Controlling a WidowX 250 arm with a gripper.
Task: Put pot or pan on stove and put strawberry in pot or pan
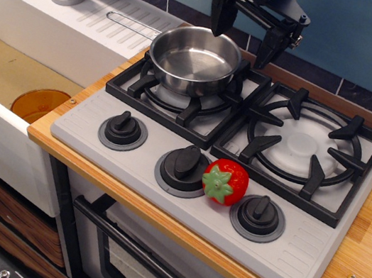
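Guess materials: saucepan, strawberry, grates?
Saucepan: looks like polished stainless steel; mirror reflections inside the bowl, thin wire handle.
Strawberry: likely glossy moulded plastic; sharp highlights on the red body, flat green cap.
Grates: matte black; cast metal or plastic, the look cannot settle it.

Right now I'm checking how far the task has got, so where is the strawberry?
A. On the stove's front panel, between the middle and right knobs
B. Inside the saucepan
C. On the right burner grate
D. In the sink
A. The strawberry lies on the grey front panel of the stove, between the middle knob and the right knob; the saucepan on the left burner is empty.
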